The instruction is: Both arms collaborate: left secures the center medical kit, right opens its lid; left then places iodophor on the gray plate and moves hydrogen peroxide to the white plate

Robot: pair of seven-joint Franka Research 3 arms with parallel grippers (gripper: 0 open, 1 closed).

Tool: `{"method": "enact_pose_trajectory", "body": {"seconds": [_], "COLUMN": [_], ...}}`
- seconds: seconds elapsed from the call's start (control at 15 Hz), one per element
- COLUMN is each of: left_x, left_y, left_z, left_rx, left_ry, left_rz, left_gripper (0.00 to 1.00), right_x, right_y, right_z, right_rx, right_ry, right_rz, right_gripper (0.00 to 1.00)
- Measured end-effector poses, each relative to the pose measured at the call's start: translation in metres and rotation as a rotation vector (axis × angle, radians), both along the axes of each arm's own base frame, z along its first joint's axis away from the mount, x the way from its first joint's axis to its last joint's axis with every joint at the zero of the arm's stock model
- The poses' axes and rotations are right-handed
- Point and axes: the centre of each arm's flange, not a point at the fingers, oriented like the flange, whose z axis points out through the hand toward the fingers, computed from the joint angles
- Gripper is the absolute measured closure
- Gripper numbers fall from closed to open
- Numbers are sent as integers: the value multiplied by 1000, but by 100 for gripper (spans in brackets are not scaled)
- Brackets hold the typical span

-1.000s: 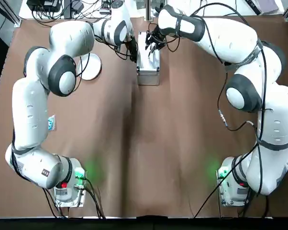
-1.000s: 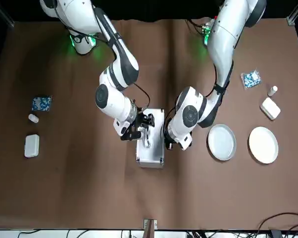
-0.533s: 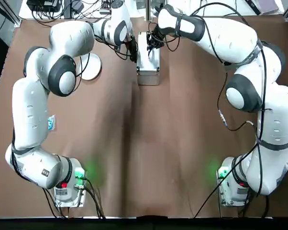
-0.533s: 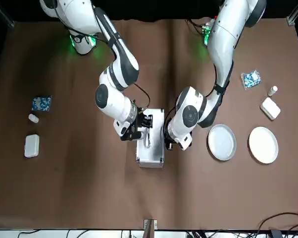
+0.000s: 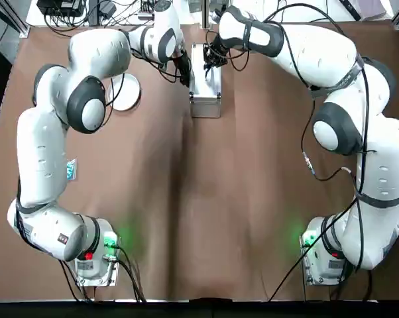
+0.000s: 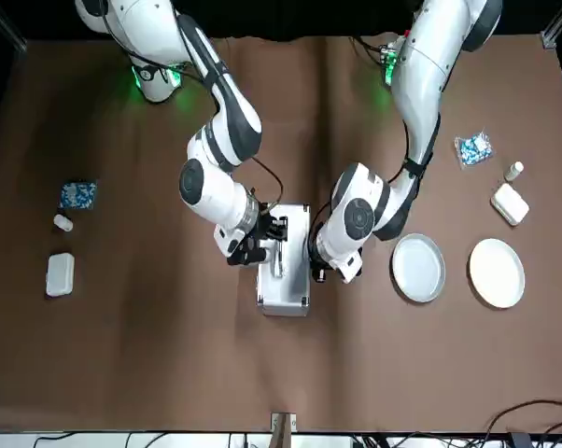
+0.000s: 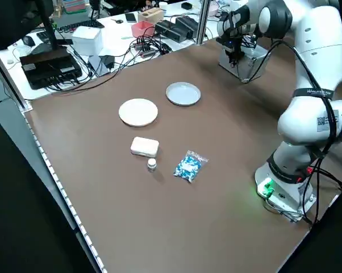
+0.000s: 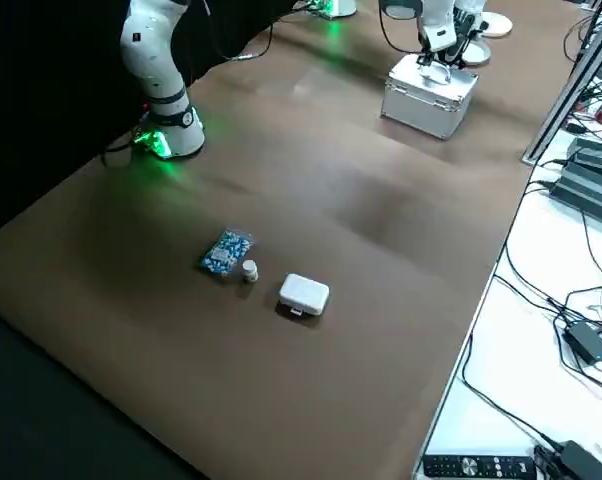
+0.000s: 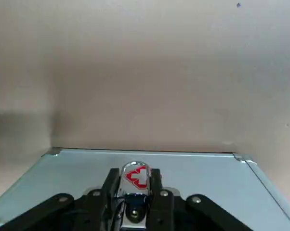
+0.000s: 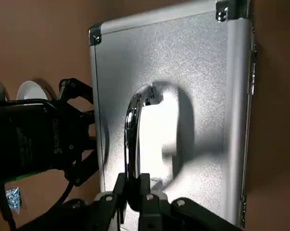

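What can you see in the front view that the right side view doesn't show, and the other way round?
Only the front view shows the packet and little bottle near the left arm.

Only the right side view shows a black remote control.

Both show the silver case, two round plates, and the other packet, bottle and white box.

Brown table (image 6: 169, 355) carries kit (image 6: 297, 299), plates, bottles, packets.
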Motion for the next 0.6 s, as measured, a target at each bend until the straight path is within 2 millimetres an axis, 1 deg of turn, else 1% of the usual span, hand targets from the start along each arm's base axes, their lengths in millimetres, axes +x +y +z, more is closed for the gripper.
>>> {"method": "enact_pose_trajectory", "body": {"seconds": [0.6], "left_x": [0], "left_y": [0], "left_z": [0], "left_rx": [0], "left_ry": [0], "left_rz": [-1], "left_gripper": [69], "right_x": [4], "right_y": [-6], "right_z": [1], "right_rx": [1], "right_ry": [19], "right_rz": [-2], "right_gripper": [86]}}
